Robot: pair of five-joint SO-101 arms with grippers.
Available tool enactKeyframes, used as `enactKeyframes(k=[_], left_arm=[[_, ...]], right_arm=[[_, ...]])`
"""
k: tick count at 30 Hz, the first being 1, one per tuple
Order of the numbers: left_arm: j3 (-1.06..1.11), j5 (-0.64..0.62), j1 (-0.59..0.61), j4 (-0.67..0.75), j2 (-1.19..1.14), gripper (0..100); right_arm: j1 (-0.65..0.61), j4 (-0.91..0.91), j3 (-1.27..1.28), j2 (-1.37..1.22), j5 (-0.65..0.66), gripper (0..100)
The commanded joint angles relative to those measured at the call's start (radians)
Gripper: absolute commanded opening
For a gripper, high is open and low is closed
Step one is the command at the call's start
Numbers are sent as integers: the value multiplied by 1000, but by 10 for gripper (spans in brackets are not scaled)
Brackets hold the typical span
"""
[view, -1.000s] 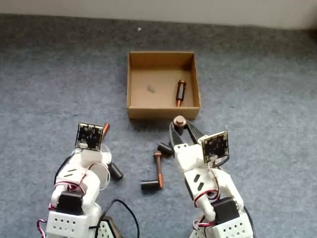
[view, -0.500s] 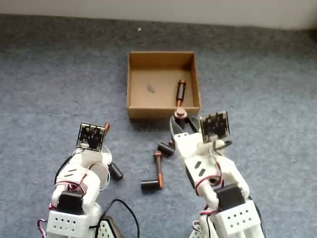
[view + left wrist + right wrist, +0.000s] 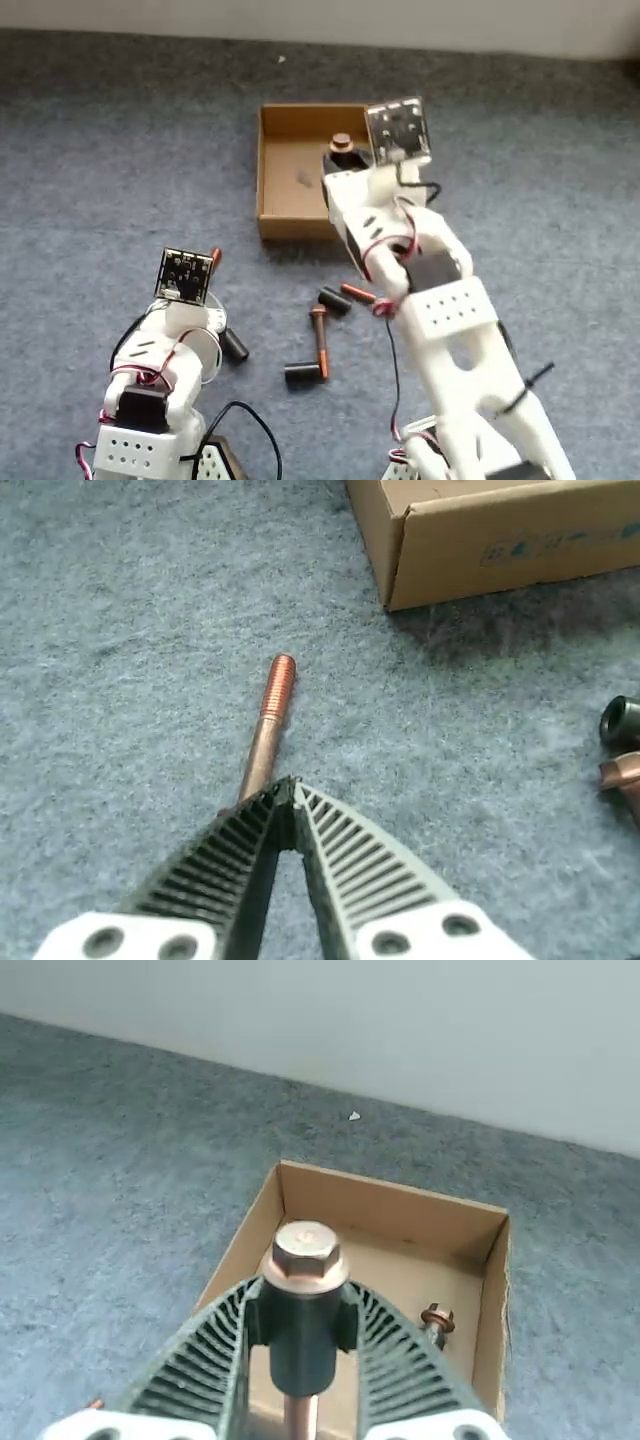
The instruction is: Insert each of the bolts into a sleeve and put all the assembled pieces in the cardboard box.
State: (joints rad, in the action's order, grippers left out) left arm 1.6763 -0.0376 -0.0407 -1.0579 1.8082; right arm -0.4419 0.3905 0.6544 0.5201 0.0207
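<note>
While clamped by its black sleeve in the right gripper [image 3: 303, 1312], hung over the cardboard box [image 3: 262, 170] toward the middle of the desk's [image 3: 120, 150] far edge: one assembled piece [image 3: 342, 143], copper bolt head up, shank showing below the sleeve. Held upright and central between the walls, by the look of it, so as to fall inside rather than catch on the rim. Not yet let go.

Lying inside the box already, close against a side wall: a finished piece [image 3: 437, 1322].

Stationed toward the near left corner of the desk, well apart from the extended right arm: the left gripper [image 3: 290, 792], pressed together on nothing, tips just over the near end of a loose bolt [image 3: 268, 725] lying flat, threaded end pointed toward a near corner of the box. Probably placed there to take that bolt next.

Strewn between the box and the desk's near edge, waiting to be paired: a first sleeve [image 3: 334, 301] just beside a partly hidden bolt [image 3: 358, 293] under the right arm; a longer-looking bolt [image 3: 320, 340] with a second sleeve [image 3: 301, 373] at its near end, the two at a right angle; a third sleeve [image 3: 234, 345] just beside the left arm. By this count, three bolts and three sleeves unjoined, so less than halfway through. Chief hazard, as judged: a drop onto the finished piece or a bounce off a wall, hence the sense in releasing low and centred.
</note>
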Motion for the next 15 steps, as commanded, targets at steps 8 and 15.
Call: enactKeyframes(k=[8, 15], left_arm=[[19, 8, 8, -5, 1, 6], [19, 8, 8, -5, 1, 6]], right_arm=[[65, -390, -128, -398, -5, 5], [64, -406, -130, -567, -5, 6]])
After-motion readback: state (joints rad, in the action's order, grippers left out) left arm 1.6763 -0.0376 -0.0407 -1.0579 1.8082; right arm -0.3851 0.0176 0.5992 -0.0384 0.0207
